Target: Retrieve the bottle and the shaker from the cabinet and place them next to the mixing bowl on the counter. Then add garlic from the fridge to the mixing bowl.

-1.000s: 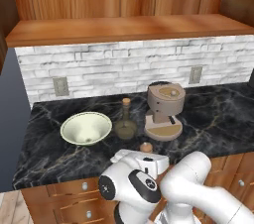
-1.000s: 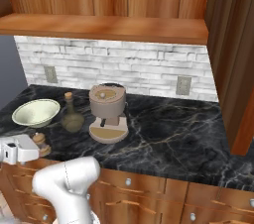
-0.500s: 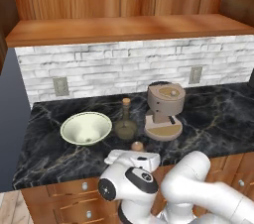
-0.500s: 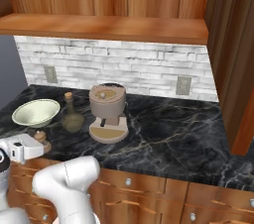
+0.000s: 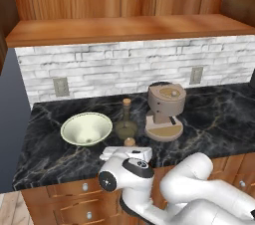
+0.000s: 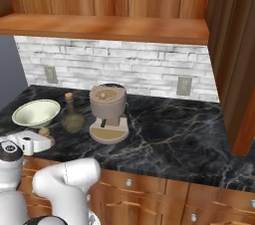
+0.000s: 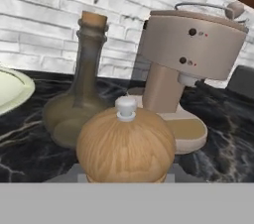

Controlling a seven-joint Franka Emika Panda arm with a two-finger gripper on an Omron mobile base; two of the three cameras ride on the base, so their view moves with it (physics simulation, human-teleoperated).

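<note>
Wooden and round, the shaker (image 7: 126, 144) with its white knob filled the lower middle of the hand view, and the hand (image 5: 125, 151) was closed on it, low over the front of the black marble desk (image 5: 209, 119). In the left base view the shaker's top (image 5: 129, 142) showed just in front of the bottle (image 5: 126, 125). The bottle stood upright on the desk, just beside the pale mixing bowl (image 5: 86, 128) on one side and the tan coffee machine (image 5: 164, 111) on the other. From the right base view the hand (image 6: 31, 142) sat at the desk's near left edge, in front of the bowl (image 6: 36, 112) and bottle (image 6: 72, 115).
</note>
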